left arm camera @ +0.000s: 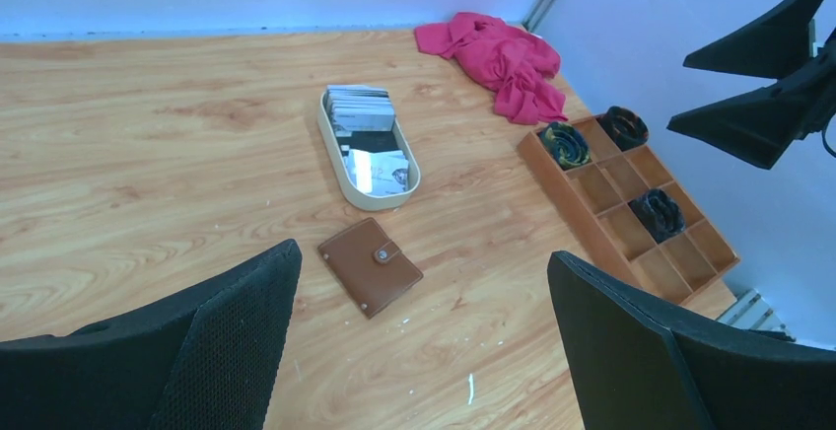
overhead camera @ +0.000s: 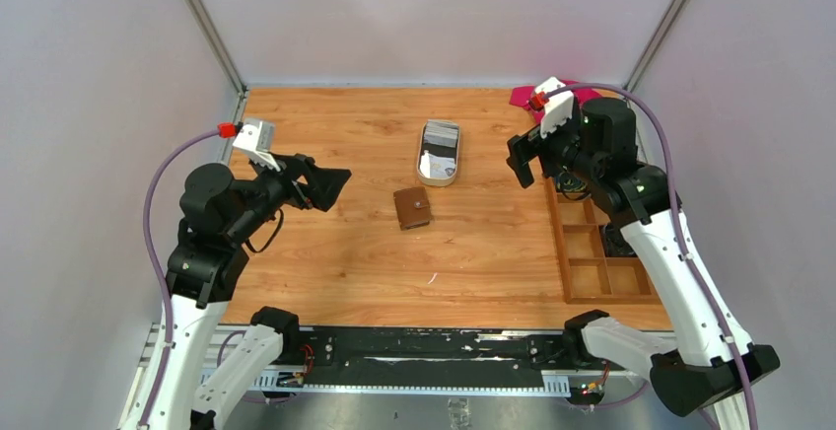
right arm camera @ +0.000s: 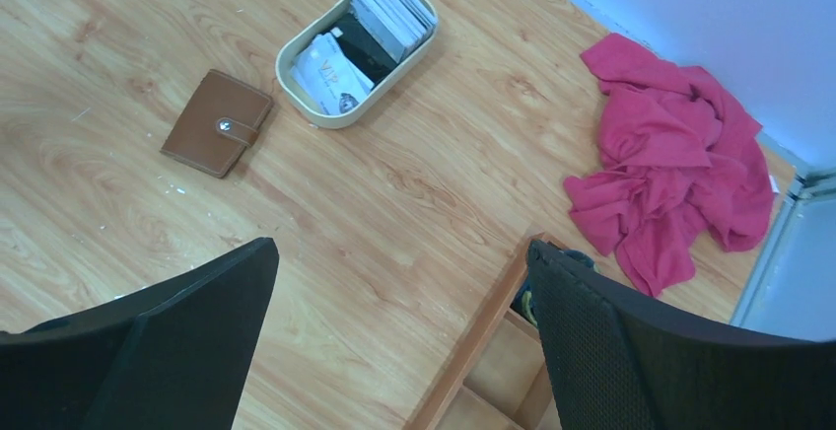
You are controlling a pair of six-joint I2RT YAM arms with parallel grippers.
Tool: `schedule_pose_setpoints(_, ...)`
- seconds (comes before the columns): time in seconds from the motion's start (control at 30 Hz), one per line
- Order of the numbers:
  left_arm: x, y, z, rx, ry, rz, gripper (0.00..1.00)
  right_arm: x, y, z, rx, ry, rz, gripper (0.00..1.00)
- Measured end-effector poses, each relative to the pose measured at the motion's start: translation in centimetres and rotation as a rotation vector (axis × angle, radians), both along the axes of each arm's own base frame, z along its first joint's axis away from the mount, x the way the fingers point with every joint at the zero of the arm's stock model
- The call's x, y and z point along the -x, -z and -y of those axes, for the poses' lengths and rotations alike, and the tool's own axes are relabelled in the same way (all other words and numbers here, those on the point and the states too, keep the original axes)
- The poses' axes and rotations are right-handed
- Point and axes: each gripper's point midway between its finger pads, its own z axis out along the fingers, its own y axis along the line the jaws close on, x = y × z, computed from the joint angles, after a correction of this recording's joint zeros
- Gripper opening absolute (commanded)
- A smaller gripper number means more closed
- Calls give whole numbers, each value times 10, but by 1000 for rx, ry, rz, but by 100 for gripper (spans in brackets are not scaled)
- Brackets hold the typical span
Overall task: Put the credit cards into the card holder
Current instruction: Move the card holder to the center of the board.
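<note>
the left gripper (overhead camera: 330, 185) hangs above the table with its two fingers wide apart and nothing between them. the right gripper (overhead camera: 527, 162) is also spread apart and empty, raised over the 3 o'clock side of the table. in the top view, the card holder (overhead camera: 412, 208) lies flat on the wood between the two arms, at about 3 o'clock from the left gripper and about 8 o'clock from the right one, well apart from both. it is folded shut and its snap tab looks fastened. the credit cards (overhead camera: 441, 144) are all in the cream oval tray (left arm camera: 330, 144), just beside the holder at its 12 o'clock; some stand in a stack at the far end and some lie flat at the near end. no card is seen on the table or in the holder. so the task seems to be at its start: the holder must be opened first, then each card taken from the tray and slid into a pocket
</note>
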Motion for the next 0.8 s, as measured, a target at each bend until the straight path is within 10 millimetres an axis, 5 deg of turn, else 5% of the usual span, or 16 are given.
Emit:
schedule_pose_setpoints(0.2, -1, 5, 4, -10, 29, 31, 100, 7, 9, -21, -6, -146, -34, 100)
schedule_pose_setpoints(0.43, -13, 35, 12, -40, 68, 4, 100, 14, 35, -53, 25, -415, -80, 100)
schedule_pose_setpoints(0.8, -37, 115, 4, -214, 55, -78, 100, -27, 120, -87, -8, -510, -336, 94)
